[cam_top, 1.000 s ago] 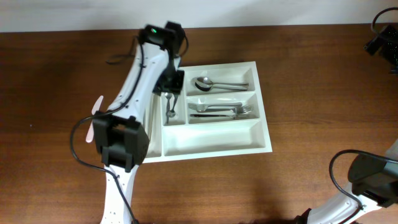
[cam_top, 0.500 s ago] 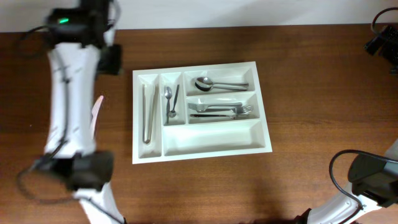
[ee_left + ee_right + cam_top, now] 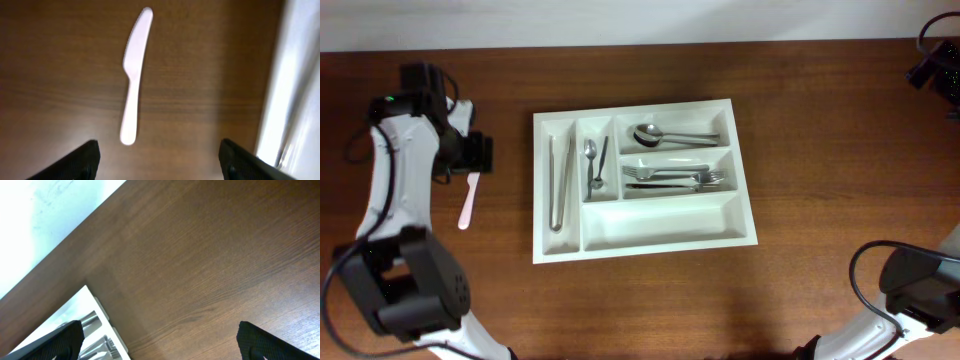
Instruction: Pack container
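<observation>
The container [image 3: 660, 222] is a large white cutlery tray in the middle of the table. It holds metal tongs [image 3: 558, 185] in the leftmost narrow slot, a small spoon [image 3: 590, 160] in the second, spoons [image 3: 660, 133] in the top long slot and forks [image 3: 675, 177] in the middle one. The bottom long slot has nothing in it. A pale plastic knife [image 3: 468, 200] lies on the table left of the tray and shows in the left wrist view [image 3: 134, 75]. My left gripper [image 3: 475, 155] is open and empty well above the knife [image 3: 157, 160]. My right gripper [image 3: 932, 70] is open and empty at the far right [image 3: 160, 340].
The tray's left edge shows at the right of the left wrist view [image 3: 295, 75], and its corner at the lower left of the right wrist view [image 3: 75, 312]. The table's far edge meets a white wall [image 3: 640, 20]. Bare brown wood surrounds the tray.
My left arm has swung from over the tray's narrow slots out to the left and now sits by the plastic knife. The tray and the right arm have not moved.
</observation>
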Controlling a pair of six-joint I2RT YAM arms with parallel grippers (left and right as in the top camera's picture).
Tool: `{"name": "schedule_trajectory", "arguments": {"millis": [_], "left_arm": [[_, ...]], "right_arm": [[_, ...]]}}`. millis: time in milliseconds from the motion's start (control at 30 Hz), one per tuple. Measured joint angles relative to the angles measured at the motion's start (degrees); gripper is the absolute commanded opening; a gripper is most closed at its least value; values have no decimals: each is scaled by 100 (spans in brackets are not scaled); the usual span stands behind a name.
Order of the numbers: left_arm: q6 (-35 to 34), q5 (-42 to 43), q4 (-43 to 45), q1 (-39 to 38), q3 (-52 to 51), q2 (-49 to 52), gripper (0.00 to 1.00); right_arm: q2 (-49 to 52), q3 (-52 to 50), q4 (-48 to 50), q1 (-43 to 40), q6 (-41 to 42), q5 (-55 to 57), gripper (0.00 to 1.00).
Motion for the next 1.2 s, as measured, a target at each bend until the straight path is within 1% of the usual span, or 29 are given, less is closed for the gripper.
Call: {"name": "schedule_trajectory", "arguments": {"millis": [200, 300, 467, 700, 967, 1200], "left_arm": [[332, -116, 459, 136, -127, 284, 77], [409, -162, 686, 254, -125, 376, 73], [472, -203, 973, 431, -125, 833, 62], [472, -221, 1285, 459, -125, 1305, 63], [603, -151, 1316, 459, -127, 1423, 62], [765, -131, 1316, 459, -289, 1572, 55]], "right_arm": [[0, 0, 0, 0, 2, 0, 99], [0, 0, 0, 0, -2, 0, 99], [0, 0, 0, 0, 2, 0, 98], [0, 0, 0, 0, 4, 0, 99], [0, 0, -2, 0, 2, 0, 99], [0, 0, 0, 0, 0, 0, 99]]}}
